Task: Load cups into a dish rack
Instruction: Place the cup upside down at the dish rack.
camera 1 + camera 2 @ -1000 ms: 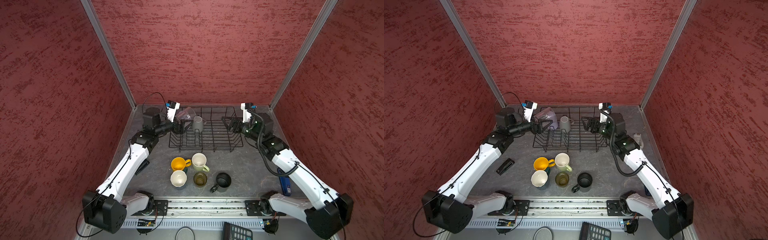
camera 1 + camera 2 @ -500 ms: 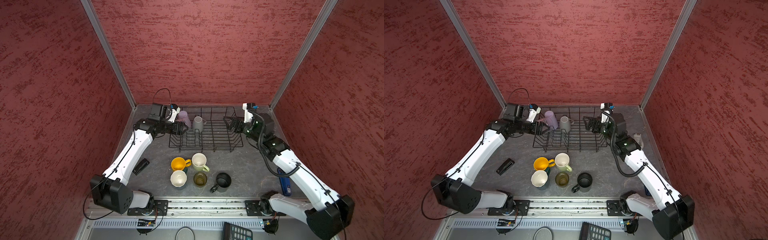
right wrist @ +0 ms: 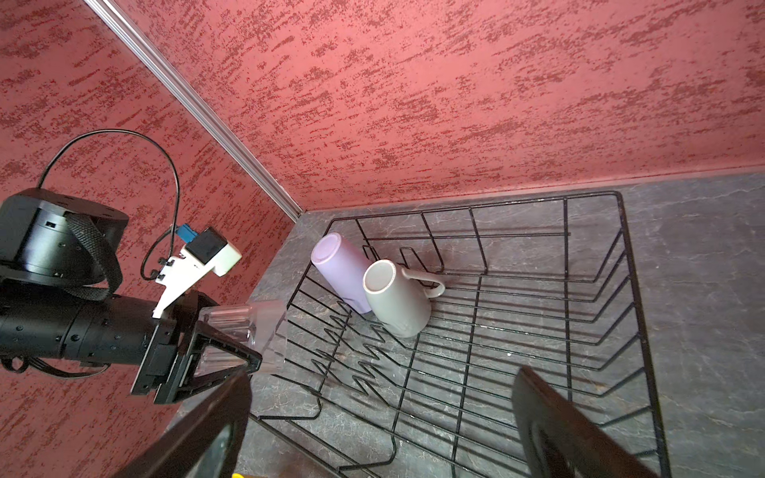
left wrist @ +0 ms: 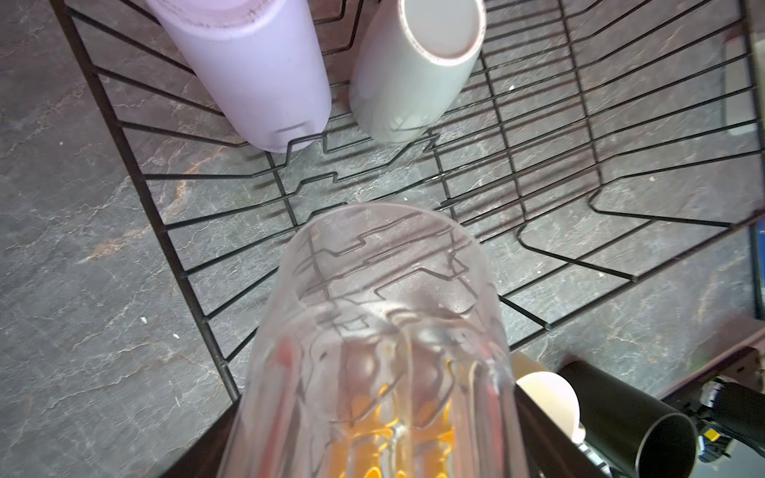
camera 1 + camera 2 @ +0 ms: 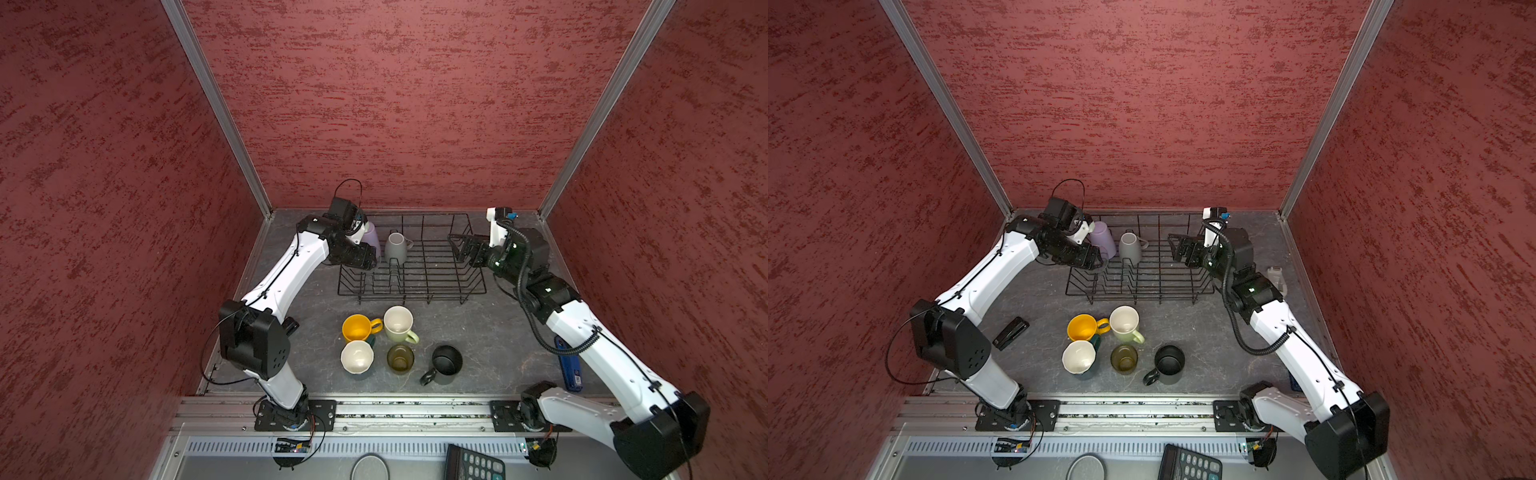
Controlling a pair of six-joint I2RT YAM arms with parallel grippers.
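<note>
In both top views the dish rack [image 5: 411, 293] sits far back on the worktop [image 5: 490, 332]. A lilac tumbler [image 5: 372, 239] and a grey mug [image 5: 395, 247] lean upside down in its far left corner. A yellow mug [image 5: 357, 328] and a black mug [image 5: 446, 360] stand with three other cups nearer the front. The left claw [image 5: 365, 261] is at the rack's left edge and the right claw [image 5: 456, 246] over its right edge.

The left wrist view shows a clear glass [image 4: 385, 331], mouth towards the rack wires.

In the right wrist view the left claw pinches that glass by its base end, while the right claw's fingers [image 3: 559, 430] are spread wide around nothing.
</note>
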